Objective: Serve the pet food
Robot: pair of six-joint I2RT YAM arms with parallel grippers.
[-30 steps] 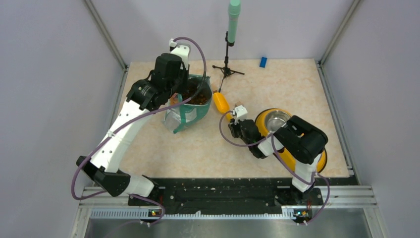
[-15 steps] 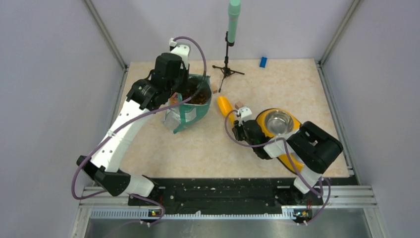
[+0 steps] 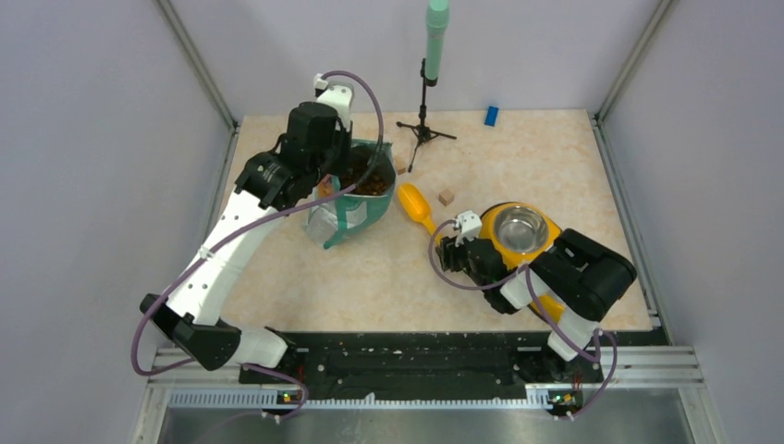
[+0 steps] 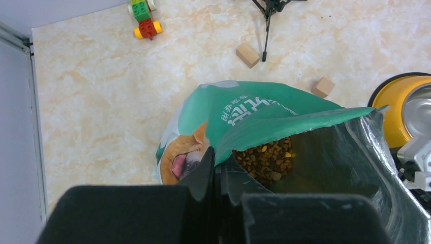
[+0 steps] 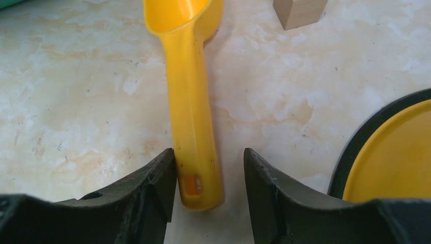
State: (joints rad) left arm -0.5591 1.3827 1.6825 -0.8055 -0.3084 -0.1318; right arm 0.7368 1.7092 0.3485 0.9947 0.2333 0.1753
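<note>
Where pouch of kibble stands near far-left corner: left gripper clamped on rim; right gripper spread apart around scoop handle, beside bowl.

This is a robotics lab cell, not anyone's home: plain lilac-grey panels set in aluminium posts box in a marble-print worktop. The cabled left arm and right arm are bolted to a black rail at its near edge, with a tripod stand at the back
</note>
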